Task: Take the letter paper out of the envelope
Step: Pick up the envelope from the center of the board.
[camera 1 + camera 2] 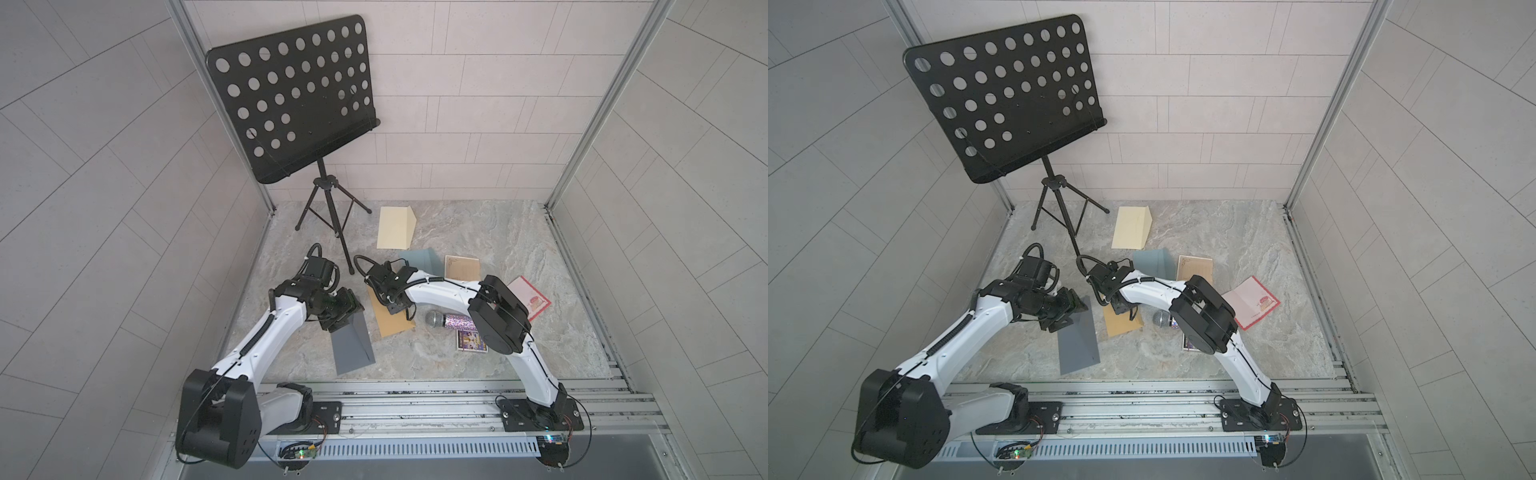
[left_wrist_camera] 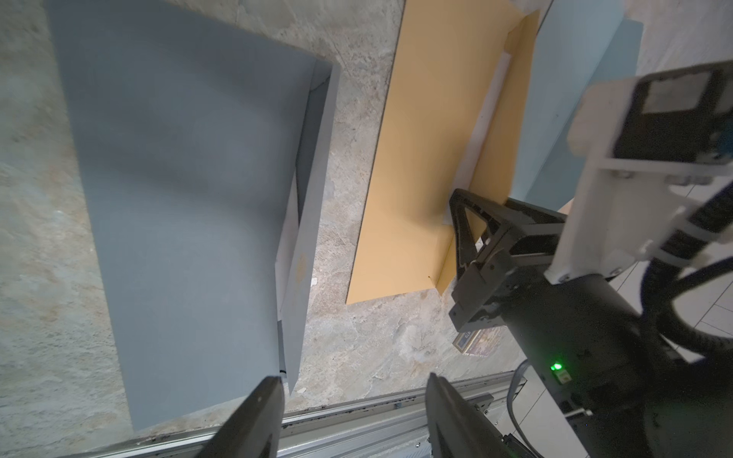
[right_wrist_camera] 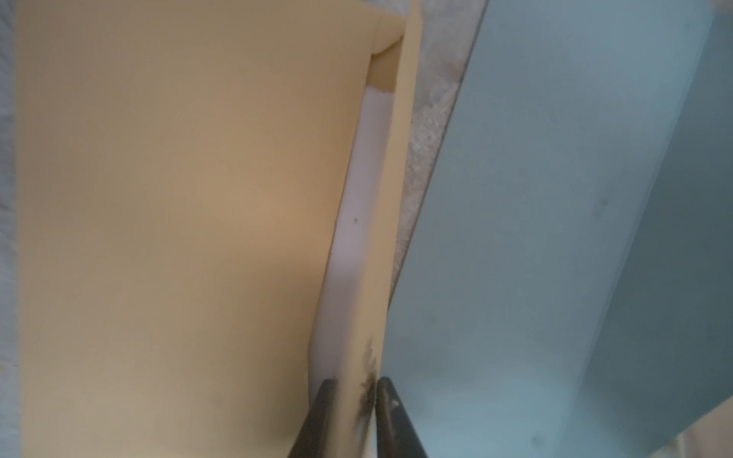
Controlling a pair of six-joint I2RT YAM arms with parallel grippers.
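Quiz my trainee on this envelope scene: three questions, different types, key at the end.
1. True or false: the left gripper is shut on the tan envelope.
2. The right gripper pinches the tan envelope by its: A flap; B closed bottom edge; C sealed corner.
3. What colour is the letter paper showing in its mouth?
Key: 1 false, it is open; 2 A; 3 white.
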